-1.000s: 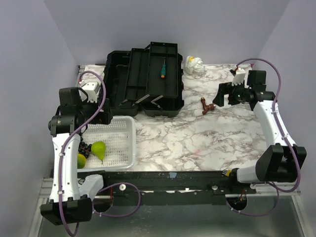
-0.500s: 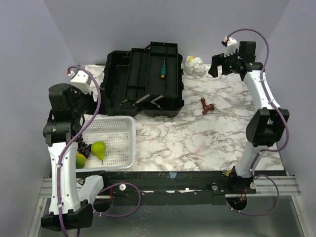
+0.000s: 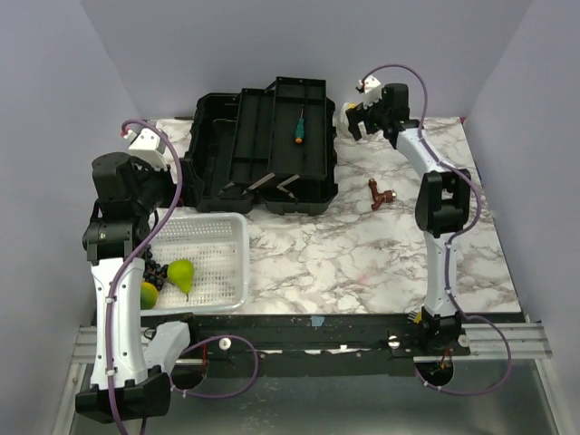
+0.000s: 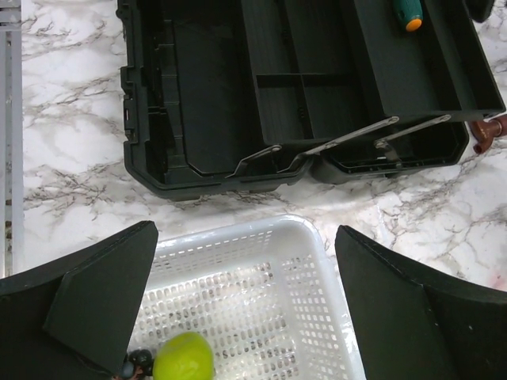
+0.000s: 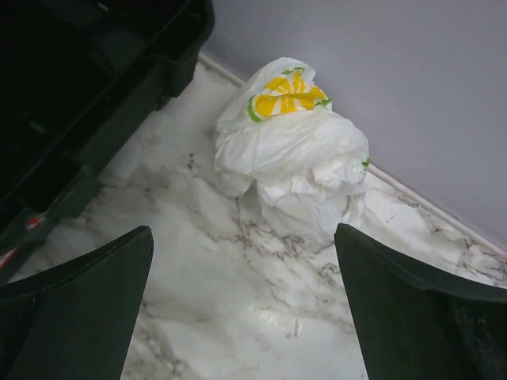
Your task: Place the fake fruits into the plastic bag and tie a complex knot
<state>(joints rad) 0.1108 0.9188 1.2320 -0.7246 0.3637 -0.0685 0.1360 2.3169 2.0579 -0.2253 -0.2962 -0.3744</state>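
Two open, empty grippers: right gripper (image 5: 244,236) hovers over the crumpled plastic bag (image 5: 291,154) by the far wall (image 5: 396,63); left gripper (image 4: 245,231) hangs above the basket (image 4: 261,231) holding the fake fruits (image 4: 184,358). Best descent: centred, pinching a loose upper fold, not the bundle.

White arm links (image 3: 113,313), black joints (image 3: 122,177), purple cables (image 3: 181,177), black wedge-shaped fingers (image 4: 95,305)

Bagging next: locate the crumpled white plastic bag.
In the top view, the crumpled white plastic bag lies at the far edge of the table by the back wall, right of the black toolbox.
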